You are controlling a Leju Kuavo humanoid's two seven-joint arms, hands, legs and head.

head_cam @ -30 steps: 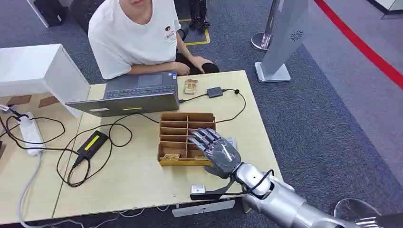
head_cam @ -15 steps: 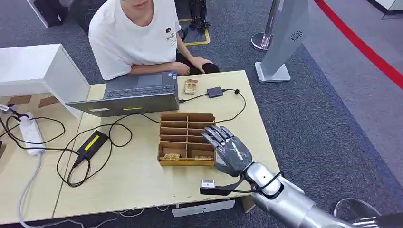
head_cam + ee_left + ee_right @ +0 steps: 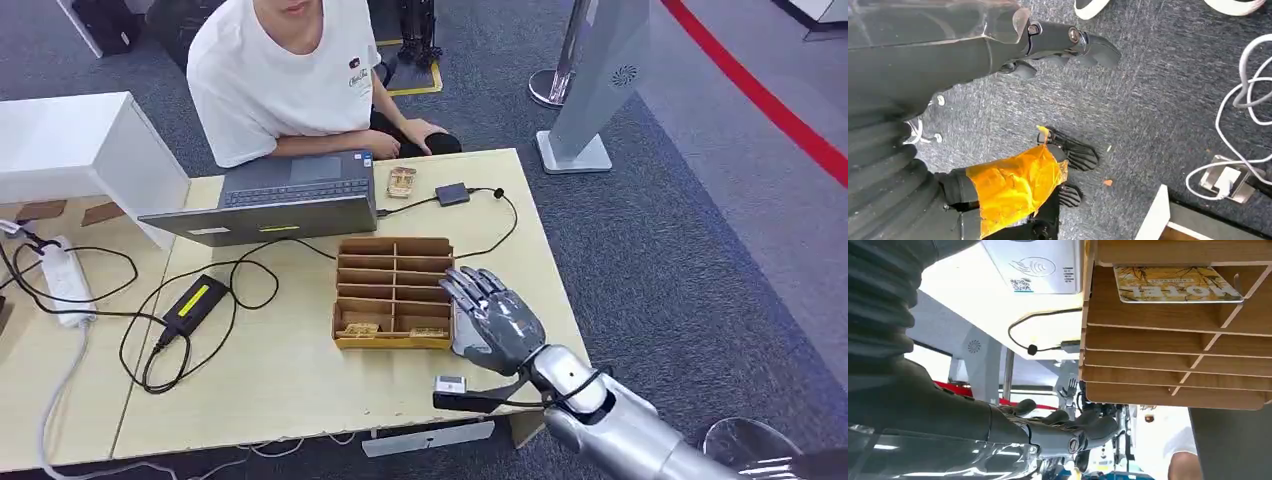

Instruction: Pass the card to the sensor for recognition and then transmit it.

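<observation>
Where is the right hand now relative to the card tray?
In the head view, the right hand hovers open and empty over the table's right part, just beside the right wall of the wooden tray, near its front corner.

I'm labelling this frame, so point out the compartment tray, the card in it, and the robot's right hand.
compartment tray (image 3: 392, 246): head view, on its far rim.
card (image 3: 1175, 284): right wrist view, middle of its printed face.
right hand (image 3: 496, 322): head view, back of the palm.

Three cards (image 3: 361, 328), one wooden tray (image 3: 392, 262), one laptop (image 3: 285, 198), one sensor (image 3: 1040, 267).
</observation>
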